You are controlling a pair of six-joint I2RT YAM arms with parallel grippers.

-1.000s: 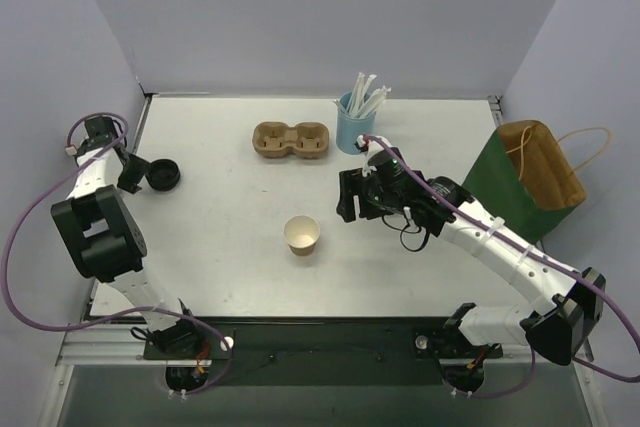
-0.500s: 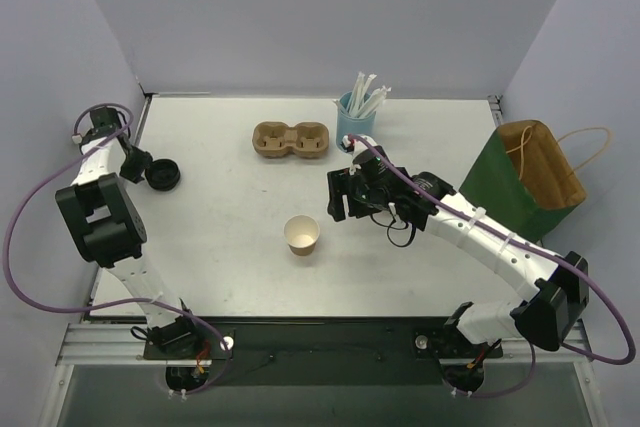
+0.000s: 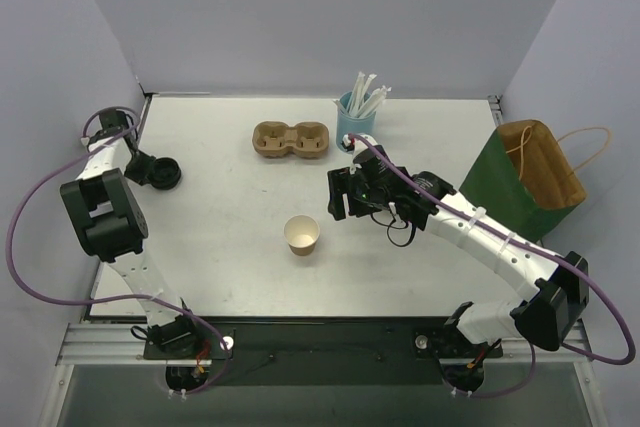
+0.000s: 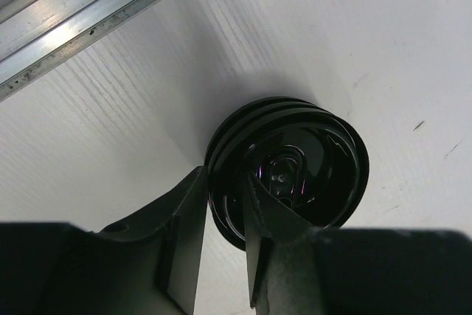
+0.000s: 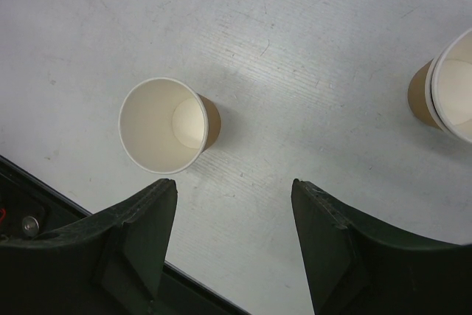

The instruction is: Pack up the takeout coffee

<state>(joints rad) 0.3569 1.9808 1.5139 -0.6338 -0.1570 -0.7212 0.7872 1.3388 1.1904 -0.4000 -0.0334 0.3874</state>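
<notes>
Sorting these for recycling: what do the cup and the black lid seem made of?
The cup: paper, it seems; matte tan wall, cream inside, rolled white rim. The black lid: likely plastic; glossy, moulded rings catching highlights.

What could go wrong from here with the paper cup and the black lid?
The right gripper is open, but the paper cup sits left of its gap, so a finger could knock the cup over on approach. The left gripper seems to pinch only the rim of the black lid, so the lid may tilt or slip when lifted.
</notes>
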